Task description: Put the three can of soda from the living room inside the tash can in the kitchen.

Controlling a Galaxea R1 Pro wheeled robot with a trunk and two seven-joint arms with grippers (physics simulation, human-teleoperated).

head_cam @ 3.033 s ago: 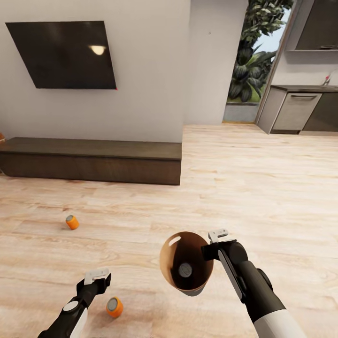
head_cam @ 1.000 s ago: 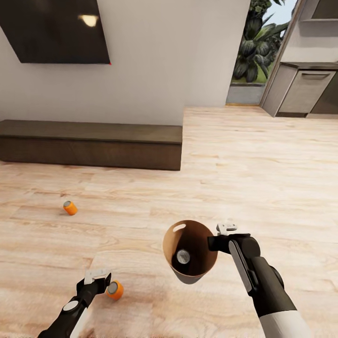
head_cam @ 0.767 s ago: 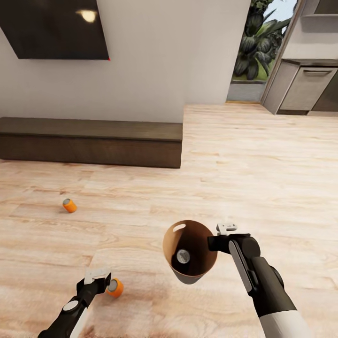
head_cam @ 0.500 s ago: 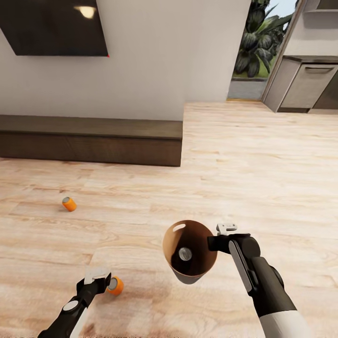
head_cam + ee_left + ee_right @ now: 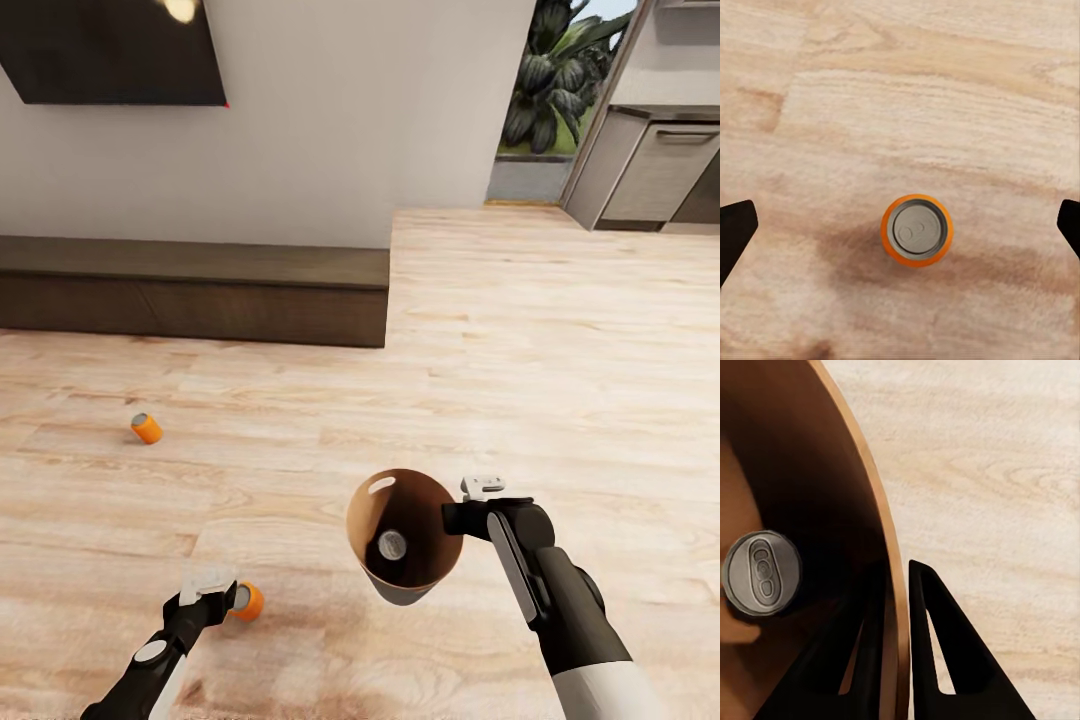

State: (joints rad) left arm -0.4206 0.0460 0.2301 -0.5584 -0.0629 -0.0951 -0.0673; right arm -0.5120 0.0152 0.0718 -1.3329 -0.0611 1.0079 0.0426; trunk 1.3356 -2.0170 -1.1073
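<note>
The left gripper [image 5: 208,592] hangs spread wide above an upright can [image 5: 916,229] on the floor [image 5: 560,350]. Right of that can, the right gripper [image 5: 897,645] pinches the bin [image 5: 404,535] wall, one can [image 5: 762,573] inside. Beyond, a third can [image 5: 146,428] lies before the cabinet [image 5: 200,290].

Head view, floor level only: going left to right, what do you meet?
Far soda can → left gripper → near soda can → trash can → right gripper.
</note>
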